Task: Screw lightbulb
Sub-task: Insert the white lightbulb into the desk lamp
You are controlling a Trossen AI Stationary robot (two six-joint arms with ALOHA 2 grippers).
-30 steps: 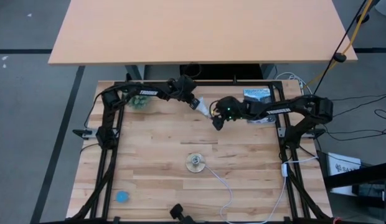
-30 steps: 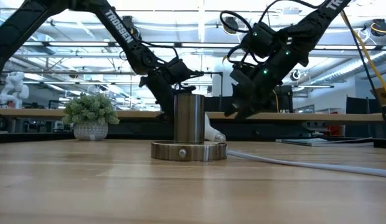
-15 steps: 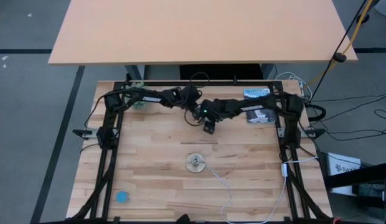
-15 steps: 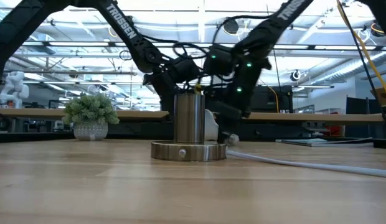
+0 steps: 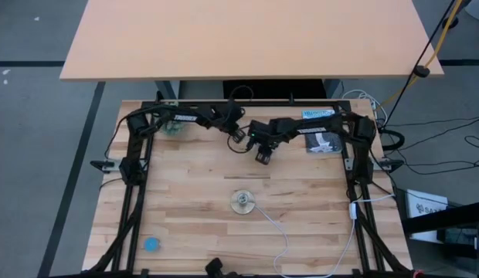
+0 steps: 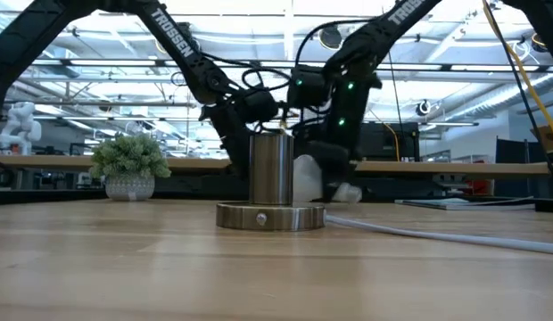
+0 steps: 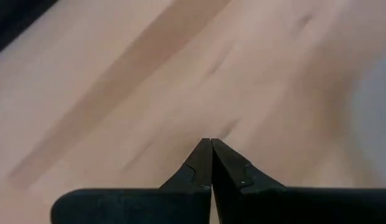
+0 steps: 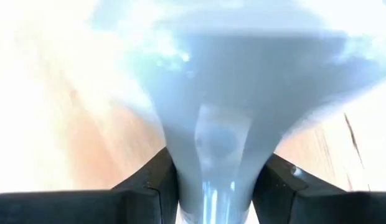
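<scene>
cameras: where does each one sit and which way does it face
High: overhead, straight down on table, both arms, socket.
Low: table height, level across; socket, bulb, both arms.
Left wrist: looks down past shut left gripper at bare wood.
Right wrist: right gripper around bulb.
Shared: low and right wrist both show the bulb.
</scene>
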